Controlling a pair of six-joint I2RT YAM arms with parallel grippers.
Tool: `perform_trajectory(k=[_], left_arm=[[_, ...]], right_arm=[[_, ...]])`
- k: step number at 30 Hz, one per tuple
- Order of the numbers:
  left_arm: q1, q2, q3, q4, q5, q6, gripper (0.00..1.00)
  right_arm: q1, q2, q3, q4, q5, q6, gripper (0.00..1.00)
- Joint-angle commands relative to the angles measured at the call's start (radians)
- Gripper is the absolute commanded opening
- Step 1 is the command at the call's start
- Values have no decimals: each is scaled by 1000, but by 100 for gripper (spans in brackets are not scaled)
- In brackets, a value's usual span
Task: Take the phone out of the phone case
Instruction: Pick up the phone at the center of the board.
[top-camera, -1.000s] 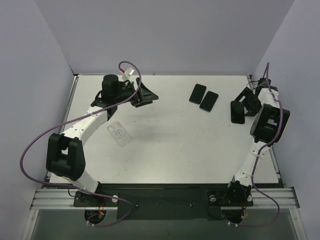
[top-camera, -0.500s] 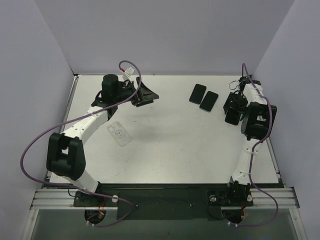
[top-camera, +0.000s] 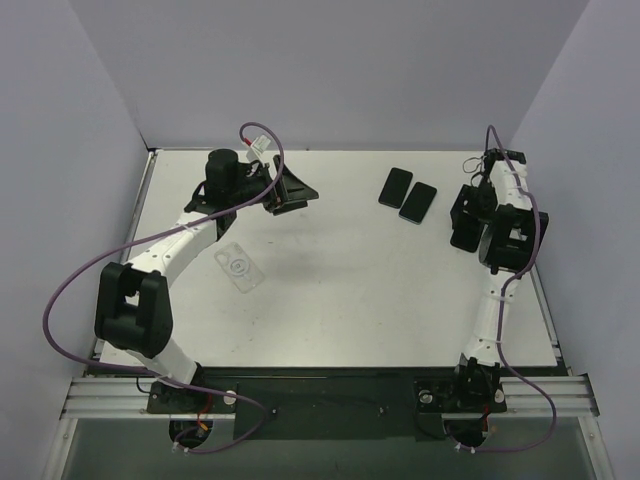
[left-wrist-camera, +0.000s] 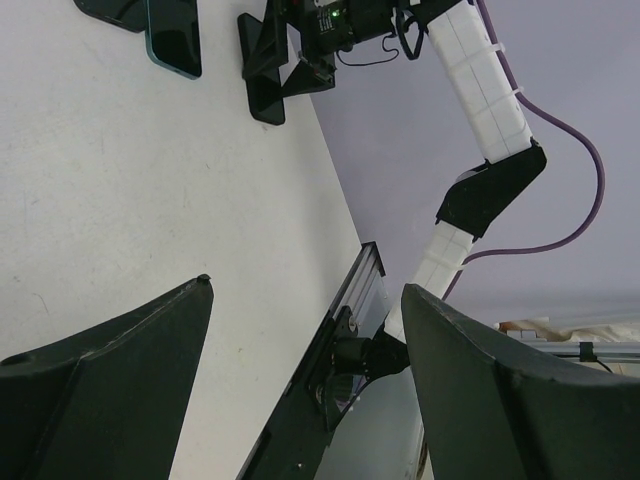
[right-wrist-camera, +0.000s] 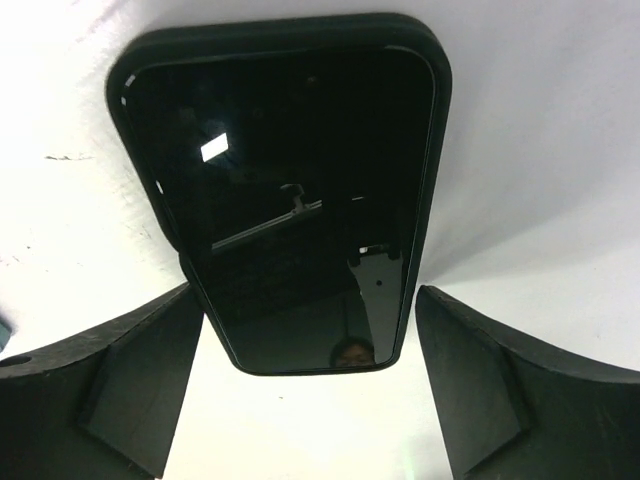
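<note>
Nearest the arm bases, toward the left edge of the table (top-camera: 350, 300), an empty clear case (top-camera: 238, 267) lies flat, close beside the left arm. Farther in, close to the right edge, the right gripper (top-camera: 465, 225) points down over the phone (right-wrist-camera: 285, 190), which sits face up in its black case (right-wrist-camera: 135, 70) on the white surface. In the right wrist view the jaws are spread wide and stand either side of one end of the cased phone, gripping nothing; the fingers (right-wrist-camera: 120, 390) appear clear of the case, though contact cannot be confirmed from this angle. In the top view the gripper hides only the far end of the cased phone. Just to the left of that gripper, near the far edge, two phones (top-camera: 407, 195) lie side by side, almost touching. Toward the far-left corner, the left gripper (top-camera: 290, 190) is raised above the table with its jaws apart and nothing between them.
</note>
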Motion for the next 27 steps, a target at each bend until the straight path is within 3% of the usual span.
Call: perform_trajectory(k=[1,8,14,16,17,18,20,23,27], left_arm=[[-1,6,3,51,18,14,87],[-1,8,3,51,21,13,87],[-1,10,3,52,21,13,87],[-1,11,3,52,21,13,87],[-1,13,3,52,21,17,87],[-1,13,5,49,18,22,86],[-1,17,6,40,16,26,86],[-1,22,8,35,16,28,86],[-5,28,9,32,7,31,87]], right_arm=[[-10,13,30,-109,-38,-19,83],[-39,26,31,-125,-133,-3,80],[-62,37,38,-122,-193,-2,59],[-67,33,30,-103,-210,-13,35],[-65,23,25,-99,-212,-25,28],[-63,-19,-26,-50,-212,-26,11],[-50,-117,-150,69,-228,-22,0],[-40,-268,-341,240,-254,38,0],[-48,-527,-738,553,-293,153,0]])
